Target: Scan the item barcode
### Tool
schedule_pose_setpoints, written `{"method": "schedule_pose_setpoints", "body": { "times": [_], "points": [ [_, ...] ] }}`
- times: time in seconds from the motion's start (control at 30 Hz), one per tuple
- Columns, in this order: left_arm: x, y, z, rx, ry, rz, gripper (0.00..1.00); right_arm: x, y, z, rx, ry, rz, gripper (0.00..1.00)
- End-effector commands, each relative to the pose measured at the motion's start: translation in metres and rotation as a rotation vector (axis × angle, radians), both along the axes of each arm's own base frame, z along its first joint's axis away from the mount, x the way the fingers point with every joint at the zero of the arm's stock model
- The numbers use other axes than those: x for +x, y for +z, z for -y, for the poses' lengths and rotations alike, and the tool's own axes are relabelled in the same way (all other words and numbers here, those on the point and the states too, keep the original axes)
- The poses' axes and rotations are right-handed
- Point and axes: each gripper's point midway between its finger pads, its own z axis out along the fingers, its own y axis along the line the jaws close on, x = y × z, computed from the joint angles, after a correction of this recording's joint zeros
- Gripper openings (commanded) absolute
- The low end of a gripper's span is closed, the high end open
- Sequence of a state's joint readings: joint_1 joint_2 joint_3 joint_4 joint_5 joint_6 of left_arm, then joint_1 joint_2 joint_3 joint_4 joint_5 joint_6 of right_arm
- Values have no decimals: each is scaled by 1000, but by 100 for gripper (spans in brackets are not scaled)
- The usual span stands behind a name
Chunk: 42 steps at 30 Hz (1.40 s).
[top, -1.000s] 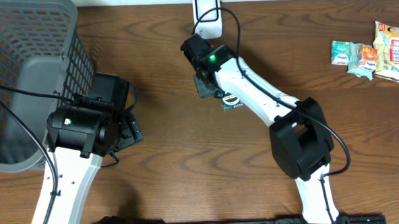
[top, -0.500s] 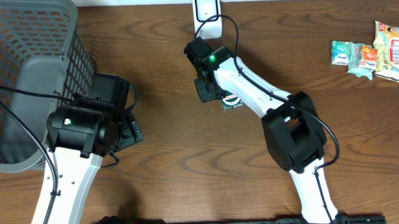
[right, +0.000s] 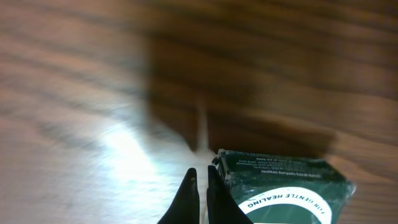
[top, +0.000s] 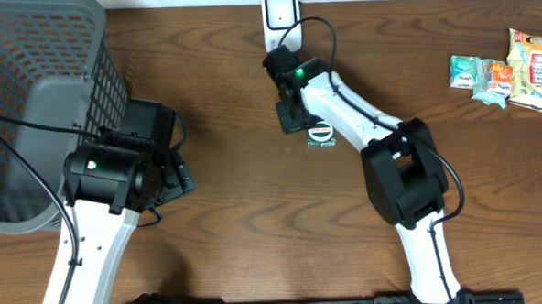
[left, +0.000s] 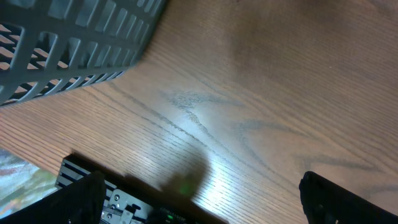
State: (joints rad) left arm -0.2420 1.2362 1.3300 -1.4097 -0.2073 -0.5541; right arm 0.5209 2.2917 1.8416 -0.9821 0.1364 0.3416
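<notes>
Nudging the green packet (top: 321, 132) slightly right, below the white scanner (top: 281, 9), right gripper (right: 201, 180) closed on nothing; left gripper (left: 202, 199) wide open, empty; barcode likely unscanned

Right hand (right: 199, 186) shifted right, slightly nearer scanner (top: 281, 12); green packet (top: 321, 132) displaced slightly right with it, top face now more exposed overhead

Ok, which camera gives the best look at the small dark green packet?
The right wrist view: the small dark green packet sits close up at the lower right with its white lettering visible, though cropped by the frame edge. Overhead shows it small, lettering unreadable. Left wrist shows none of it.
</notes>
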Motion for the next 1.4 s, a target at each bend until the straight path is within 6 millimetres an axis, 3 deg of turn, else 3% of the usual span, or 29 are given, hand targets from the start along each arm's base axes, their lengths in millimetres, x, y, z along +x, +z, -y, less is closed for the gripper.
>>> {"method": "schedule_pose_setpoints", "body": {
  "times": [0.0,0.17,0.3,0.63,0.8,0.97,1.03,1.13,1.17,1.33,1.37],
  "points": [
    [-1,0,0,-7,16,1,98,12,0,24,-48,-106,36,2],
    [-1,0,0,-7,16,1,97,22,2,29,-19,-126,52,1],
    [-1,0,0,-8,16,1,98,23,11,22,7,-65,46,1],
    [-1,0,0,-8,16,1,98,18,79,20,87,-99,99,2],
    [-1,0,0,-7,16,1,98,20,104,40,140,-350,140,1],
    [-1,0,0,-8,16,1,98,11,100,62,152,-581,89,15],
    [-1,0,0,-8,16,1,98,8,98,68,141,-608,74,34],
    [-1,0,0,-8,16,1,98,6,98,74,130,-617,65,72],
    [-1,0,0,-8,16,1,98,6,98,74,129,-617,64,79],
    [-1,0,0,-7,16,1,98,3,97,67,142,-606,49,79],
    [-1,0,0,-7,16,1,98,2,96,66,137,-604,50,83]
  ]
}}
